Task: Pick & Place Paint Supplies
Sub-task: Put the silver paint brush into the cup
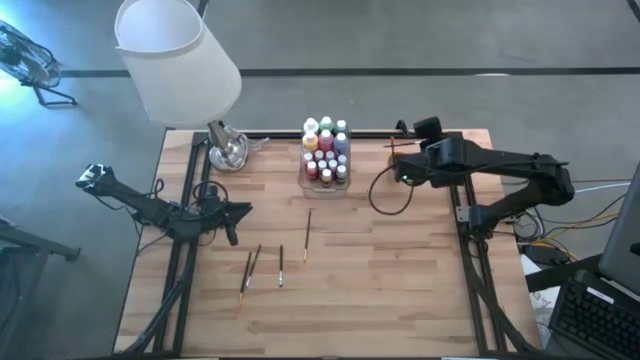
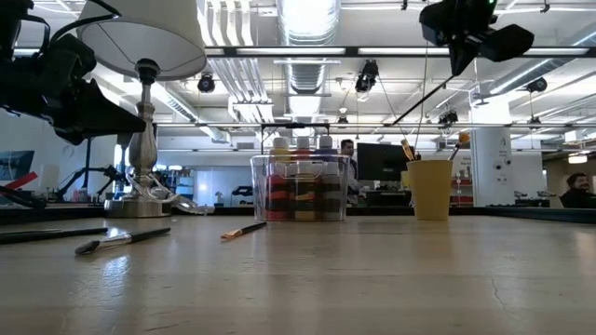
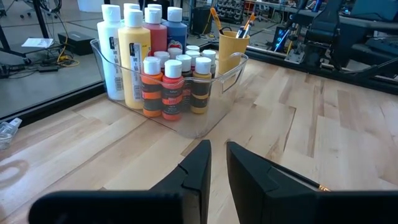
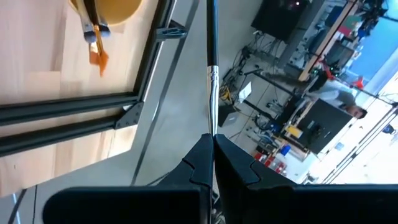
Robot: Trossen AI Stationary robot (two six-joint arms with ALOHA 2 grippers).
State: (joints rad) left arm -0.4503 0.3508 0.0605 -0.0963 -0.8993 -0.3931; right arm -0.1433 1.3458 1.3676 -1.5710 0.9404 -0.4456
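A clear box (image 1: 325, 178) of white-capped paint bottles (image 3: 165, 87) stands at the table's far middle. Right of it is the orange cup (image 2: 430, 189) with brushes in it. Several dark-handled paintbrushes (image 1: 281, 265) lie flat on the wood near the middle. My right gripper (image 2: 463, 58) hangs high over the far right, shut on one thin paintbrush (image 2: 424, 98) that slants down toward the cup. My left gripper (image 3: 217, 163) hovers at the left, level and pointing at the box. Its fingers stand a narrow gap apart with nothing between them. My right gripper pinches the paintbrush between its two fingertips, at the light metal stretch (image 4: 212, 121) of the shaft. The brush runs on along the fingers' line, its dark handle (image 4: 210, 31) pointing away from them. It is lifted clear and slants downward above the cup.
A lamp with a white shade (image 1: 180, 60) and a metal base (image 1: 228, 150) stands at the far left corner. Black frame rails (image 1: 470, 250) run along the table's left and right sides. A cable (image 1: 385, 195) loops below the right arm. Bare wood lies at the near side.
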